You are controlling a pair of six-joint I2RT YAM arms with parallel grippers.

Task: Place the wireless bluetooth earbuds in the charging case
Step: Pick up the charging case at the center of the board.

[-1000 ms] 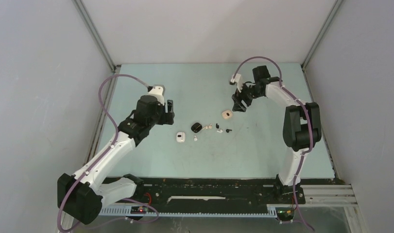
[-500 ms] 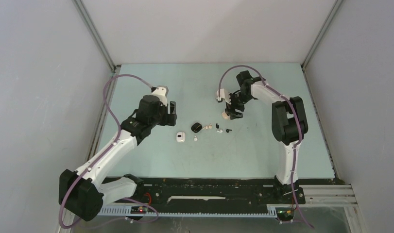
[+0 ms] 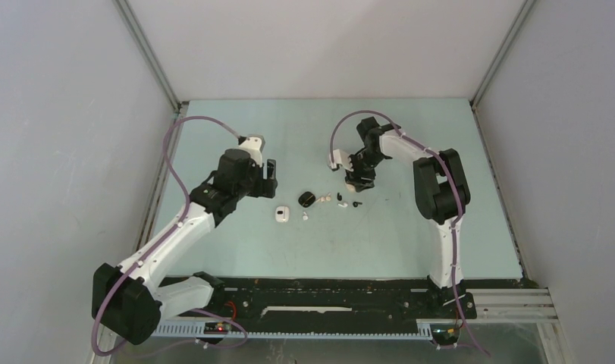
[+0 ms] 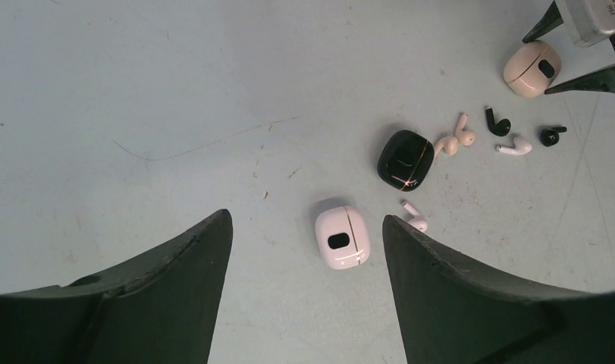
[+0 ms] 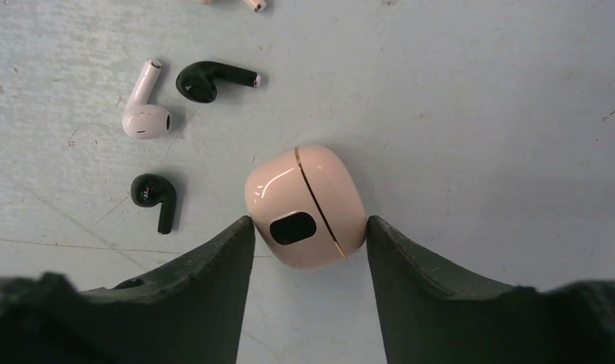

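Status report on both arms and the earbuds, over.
Left gripper open near white case. Right gripper jaws touching both sides of closed beige case. Earbuds loose on table, none seated.

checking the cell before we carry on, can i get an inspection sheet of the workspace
surface: pale green tabletop, scuffed
job's things: closed pebble-shaped white plastic case, glossy black case, beige case; loose stemmed white earbuds, black earbuds, beige earbuds
clutter: nothing seen
grippers: left gripper open, empty; right gripper fingers touching both sides of beige case
cables: purple cables looping above both arms
surroundings: plain grey walls, black rail at near edge
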